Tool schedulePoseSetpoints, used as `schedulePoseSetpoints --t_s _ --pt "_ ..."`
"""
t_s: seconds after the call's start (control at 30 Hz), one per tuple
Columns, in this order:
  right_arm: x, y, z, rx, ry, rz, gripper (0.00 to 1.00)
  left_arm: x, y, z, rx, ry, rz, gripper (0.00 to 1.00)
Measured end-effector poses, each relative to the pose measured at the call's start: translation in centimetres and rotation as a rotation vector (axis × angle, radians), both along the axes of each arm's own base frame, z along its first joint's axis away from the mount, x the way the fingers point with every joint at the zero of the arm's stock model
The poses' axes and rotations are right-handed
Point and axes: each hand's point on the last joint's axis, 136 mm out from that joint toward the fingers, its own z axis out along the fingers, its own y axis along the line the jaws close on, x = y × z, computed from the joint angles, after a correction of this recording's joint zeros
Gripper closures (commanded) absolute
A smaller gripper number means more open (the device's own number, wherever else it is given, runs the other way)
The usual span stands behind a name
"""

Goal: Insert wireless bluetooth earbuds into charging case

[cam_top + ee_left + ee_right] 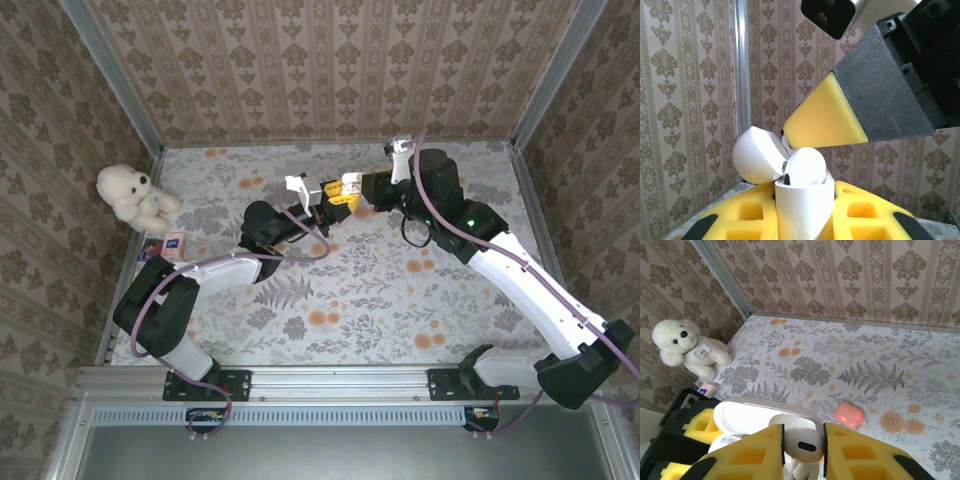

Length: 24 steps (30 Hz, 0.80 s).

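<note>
My right gripper [803, 460] pinches a white earbud [801, 442] at the mouth of the charging case [801, 207]. The lid is open and my left gripper [802, 229] clamps the case upright. Align stem with socket, lower slowly, release once seated.

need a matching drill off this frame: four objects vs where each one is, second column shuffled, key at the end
Things
1. white fluffy teddy bear
2. small orange-red rounded case
3. glossy white earbud
4. white plastic charging case with its lid open

Places
A. gripped by the right gripper
B. clamped in the left gripper
C. lying alone on the floral table
D. beside the patterned wall at the table's left edge

Pairs: 1-D, 2-C, 3-A, 4-B
</note>
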Motion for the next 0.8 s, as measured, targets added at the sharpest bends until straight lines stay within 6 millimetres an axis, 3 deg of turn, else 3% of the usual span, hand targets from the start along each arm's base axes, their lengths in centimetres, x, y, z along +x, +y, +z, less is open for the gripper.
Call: schedulePoseSetpoints --t_s 0.47,0.8 --pt "-0.7 0.9 -1.0 -0.157 -0.078 0.000 0.76 0.3 -0.1 -0.3 0.007 0.008 0.003 1.00" --pt "-0.5 0.6 -1.0 -0.143 -0.068 -0.037 0.52 0.4 -0.2 -0.5 0.009 0.012 0.004 1.00"
